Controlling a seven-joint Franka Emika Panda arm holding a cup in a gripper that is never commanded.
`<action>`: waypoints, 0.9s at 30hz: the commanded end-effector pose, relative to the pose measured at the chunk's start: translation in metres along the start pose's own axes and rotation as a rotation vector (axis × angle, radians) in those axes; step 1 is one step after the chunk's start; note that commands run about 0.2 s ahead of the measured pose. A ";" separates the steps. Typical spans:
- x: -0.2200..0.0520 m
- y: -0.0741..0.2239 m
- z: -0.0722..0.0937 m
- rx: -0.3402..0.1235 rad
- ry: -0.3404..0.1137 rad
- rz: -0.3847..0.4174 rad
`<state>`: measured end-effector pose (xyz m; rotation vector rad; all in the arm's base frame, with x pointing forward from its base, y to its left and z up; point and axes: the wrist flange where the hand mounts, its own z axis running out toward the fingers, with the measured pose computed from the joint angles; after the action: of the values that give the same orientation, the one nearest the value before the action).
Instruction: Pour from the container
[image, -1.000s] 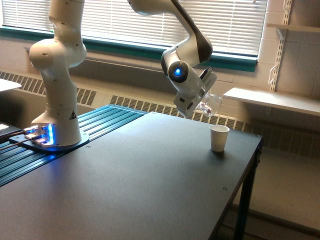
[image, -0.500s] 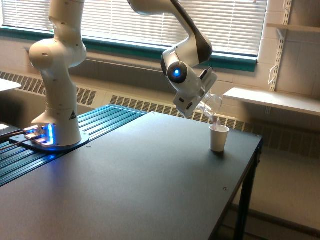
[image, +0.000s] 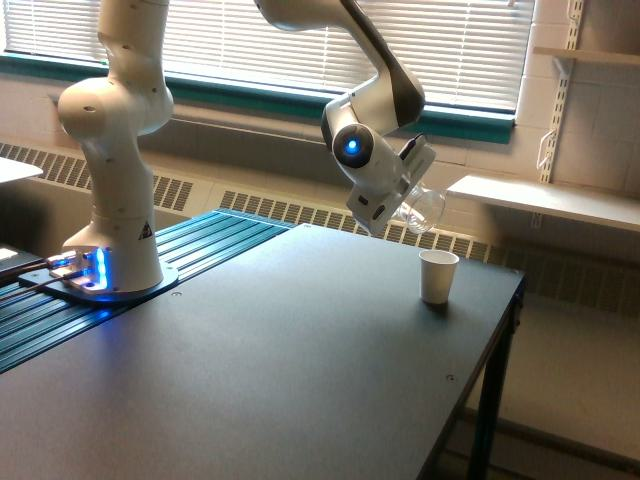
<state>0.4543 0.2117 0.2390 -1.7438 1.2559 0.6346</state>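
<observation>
I have the claw (image: 400, 205) clamped on the small clear see-through cup (image: 421, 211), held in the air above the dark flat bench (image: 300, 360), near its far right corner in the exterior view. The clear cup is tipped well over, its long axis near horizontal and its mouth facing the exterior view's right and slightly down. Directly below the mouth, well apart from it, stands the white paper cup (image: 438, 276), upright on the bench. I see no stream between them, and I cannot tell what is left inside either cup. To my eye the pour is at or near its end.
</observation>
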 end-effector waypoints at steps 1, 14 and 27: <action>-0.005 -0.002 0.001 0.009 -0.007 0.004; 0.005 -0.002 0.001 0.026 -0.058 0.066; 0.013 -0.003 -0.001 0.037 -0.071 0.104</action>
<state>0.4574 0.2071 0.2304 -1.6468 1.2883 0.7035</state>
